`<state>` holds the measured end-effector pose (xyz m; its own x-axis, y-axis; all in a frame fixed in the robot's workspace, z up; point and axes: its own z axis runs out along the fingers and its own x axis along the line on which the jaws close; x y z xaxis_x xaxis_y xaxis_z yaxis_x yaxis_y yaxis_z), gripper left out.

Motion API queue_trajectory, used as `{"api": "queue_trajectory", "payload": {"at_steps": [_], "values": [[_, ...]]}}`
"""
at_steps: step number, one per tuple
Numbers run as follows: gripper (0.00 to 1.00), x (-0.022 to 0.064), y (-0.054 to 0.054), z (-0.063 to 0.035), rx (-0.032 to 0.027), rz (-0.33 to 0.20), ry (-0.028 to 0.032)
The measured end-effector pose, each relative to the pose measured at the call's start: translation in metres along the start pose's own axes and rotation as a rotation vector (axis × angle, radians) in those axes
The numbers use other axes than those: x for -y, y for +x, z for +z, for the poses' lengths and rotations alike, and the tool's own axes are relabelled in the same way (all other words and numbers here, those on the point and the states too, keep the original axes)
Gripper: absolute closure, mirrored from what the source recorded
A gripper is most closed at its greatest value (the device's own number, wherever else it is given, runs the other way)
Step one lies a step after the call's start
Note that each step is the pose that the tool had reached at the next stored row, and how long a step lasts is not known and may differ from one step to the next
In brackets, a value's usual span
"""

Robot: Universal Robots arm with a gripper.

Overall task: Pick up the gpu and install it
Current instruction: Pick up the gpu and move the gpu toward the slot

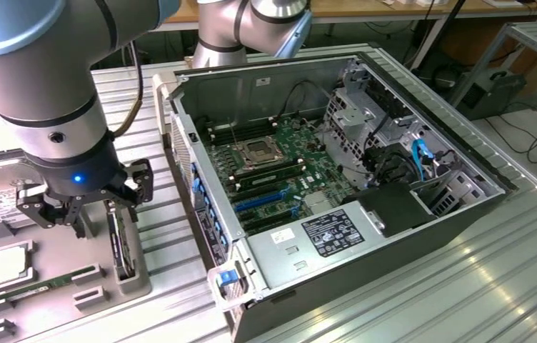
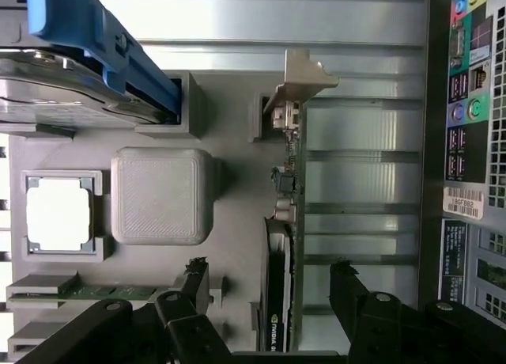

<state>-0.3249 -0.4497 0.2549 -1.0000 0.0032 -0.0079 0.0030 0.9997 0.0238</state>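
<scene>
Tool (image 2: 269, 273) spread apart, hovering over the upright gpu (image 2: 277, 305) — seemingly not touching it.

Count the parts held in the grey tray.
4: hard drive at one end, processor chip beside it, memory stick past that, gpu on edge under the gripper. The arm may hide more.

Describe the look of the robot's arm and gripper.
The arm is smooth silver-grey cylinders with a dark band and a black cable alongside. Its black wrist shows a small blue light. The gripper is black with jointed linkage fingers.
</scene>
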Motion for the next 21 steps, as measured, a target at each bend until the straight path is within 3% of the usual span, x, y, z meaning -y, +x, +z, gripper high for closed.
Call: {"api": "queue_trajectory", "payload": {"at_steps": [5,16,17,18,21], "values": [[0.28,0.0002,0.000,0.0085,-0.0021,0.046,0.0004],[0.28,0.0008,-0.003,0.0293,-0.0137,0.044,0.0008],[0.29,0.0008,-0.003,0.0293,-0.0137,0.044,0.0008],[0.36,0.0008,-0.003,0.0293,-0.0137,0.044,0.0008],[0.38,0.0008,-0.005,0.0297,-0.0135,0.044,0.0005]]}}
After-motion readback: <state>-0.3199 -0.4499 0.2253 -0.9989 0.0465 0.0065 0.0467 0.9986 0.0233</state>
